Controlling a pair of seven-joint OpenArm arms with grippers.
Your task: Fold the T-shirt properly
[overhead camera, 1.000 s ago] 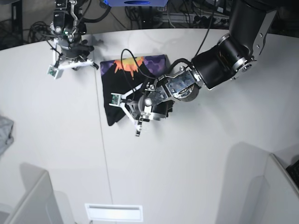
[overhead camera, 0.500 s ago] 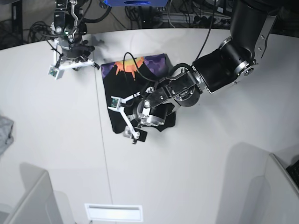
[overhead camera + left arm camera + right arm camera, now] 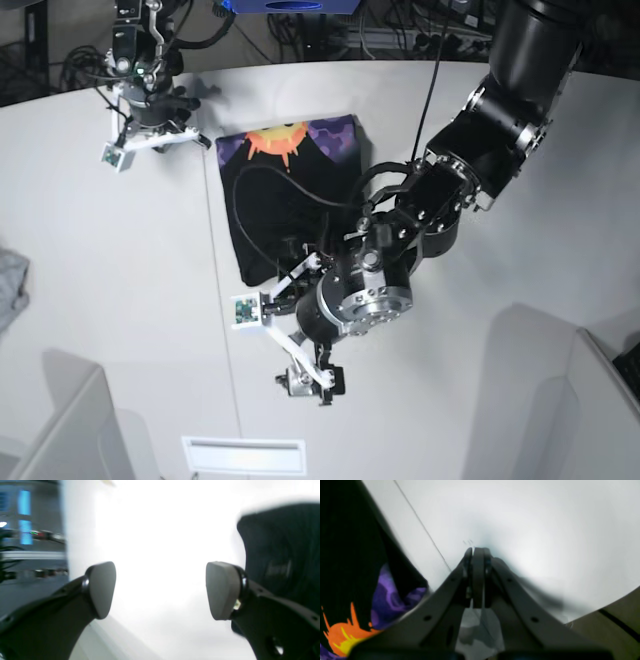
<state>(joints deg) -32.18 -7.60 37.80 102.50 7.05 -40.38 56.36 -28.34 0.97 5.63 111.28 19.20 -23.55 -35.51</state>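
The black T-shirt (image 3: 285, 205) lies folded into a compact rectangle on the white table, with its purple and orange sun print (image 3: 285, 140) showing along the far edge. My left gripper (image 3: 277, 346) hovers open just in front of the shirt's near edge, with nothing between its fingers. In the left wrist view the left gripper (image 3: 162, 590) spans bare table, and the T-shirt (image 3: 280, 547) sits beyond the right pad (image 3: 221, 590). My right gripper (image 3: 150, 140) is shut and empty, left of the shirt's far corner. The right wrist view shows the right gripper (image 3: 477, 555) and the T-shirt (image 3: 350, 555) at left.
A small grey cloth scrap (image 3: 8, 285) lies at the table's left edge. A white slotted tray (image 3: 244, 455) sits at the front edge, with grey partition panels (image 3: 60, 425) at both front corners. A seam in the table (image 3: 222, 330) runs front to back beside the shirt.
My left gripper opened, let go of the T-shirt and drew back toward the table's front, off the cloth. The right arm stayed where it was.
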